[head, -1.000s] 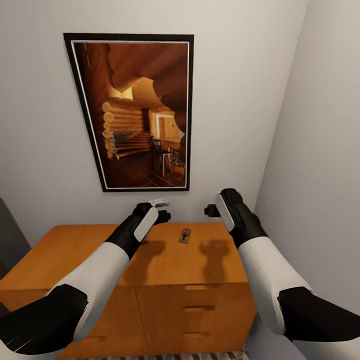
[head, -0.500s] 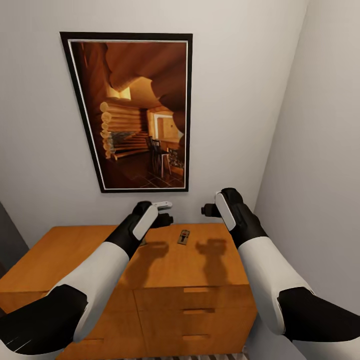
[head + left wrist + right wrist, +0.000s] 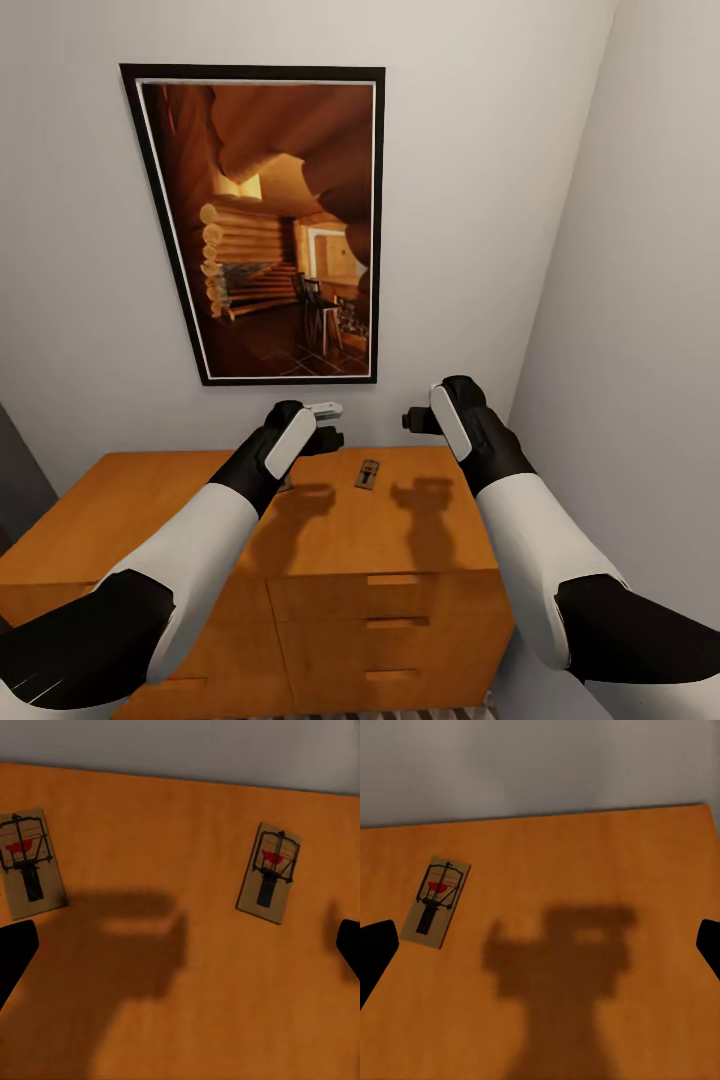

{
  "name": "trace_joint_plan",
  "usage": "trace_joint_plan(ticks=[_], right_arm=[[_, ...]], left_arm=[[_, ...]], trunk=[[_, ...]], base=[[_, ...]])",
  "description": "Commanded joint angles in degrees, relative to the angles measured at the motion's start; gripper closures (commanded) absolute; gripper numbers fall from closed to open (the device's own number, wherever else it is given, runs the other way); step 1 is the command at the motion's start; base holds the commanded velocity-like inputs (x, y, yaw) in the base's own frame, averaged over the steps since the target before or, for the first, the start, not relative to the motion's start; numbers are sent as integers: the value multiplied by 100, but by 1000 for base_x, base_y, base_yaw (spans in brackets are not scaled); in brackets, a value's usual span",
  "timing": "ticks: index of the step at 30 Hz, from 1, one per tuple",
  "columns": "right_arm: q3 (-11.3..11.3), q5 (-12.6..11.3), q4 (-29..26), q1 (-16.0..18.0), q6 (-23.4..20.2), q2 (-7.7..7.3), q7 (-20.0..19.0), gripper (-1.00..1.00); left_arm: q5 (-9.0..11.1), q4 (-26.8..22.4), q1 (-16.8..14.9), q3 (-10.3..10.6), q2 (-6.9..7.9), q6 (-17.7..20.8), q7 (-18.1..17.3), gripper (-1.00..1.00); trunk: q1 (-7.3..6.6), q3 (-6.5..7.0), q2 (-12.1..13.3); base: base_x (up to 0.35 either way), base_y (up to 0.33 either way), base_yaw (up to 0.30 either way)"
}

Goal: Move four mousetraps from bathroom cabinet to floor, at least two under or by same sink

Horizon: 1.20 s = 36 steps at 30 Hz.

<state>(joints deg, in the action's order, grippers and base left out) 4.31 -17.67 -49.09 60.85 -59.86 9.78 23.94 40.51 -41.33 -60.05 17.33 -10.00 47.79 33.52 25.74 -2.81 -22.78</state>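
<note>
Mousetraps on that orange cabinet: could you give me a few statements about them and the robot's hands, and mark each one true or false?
1. Two mousetraps lie flat on the cabinet top under the left gripper: one mousetrap and another mousetrap. True.
2. The left gripper is shut on a mousetrap. False: its fingers are spread wide and hold nothing.
3. A framed picture hangs on the wall above the cabinet. True.
4. The right gripper rests on the cabinet top. False: it hangs in the air above the top, open, casting a shadow.
5. The mousetraps are stacked on each other. False: they lie apart, with bare wood between them.
</note>
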Motion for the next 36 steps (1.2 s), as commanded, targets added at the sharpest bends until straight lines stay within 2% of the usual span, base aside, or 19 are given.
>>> trace_joint_plan(ticks=[1,17,36], right_arm=[[10,-61,-2,6,-14,-2,59,-100],[16,-56,51,6,-14,-1,46,-100],[9,-53,110,6,-14,2,31,-100]], left_arm=[[53,-5,-6,8,0,8,59,-100],[54,15,-6,7,0,11,76,-100],[54,28,-6,8,0,32,69,-100]], trunk=[[4,-14,-14],[4,-14,-14],[4,-14,-14]], base=[[0,0,0],[163,84,0],[22,13,0]])
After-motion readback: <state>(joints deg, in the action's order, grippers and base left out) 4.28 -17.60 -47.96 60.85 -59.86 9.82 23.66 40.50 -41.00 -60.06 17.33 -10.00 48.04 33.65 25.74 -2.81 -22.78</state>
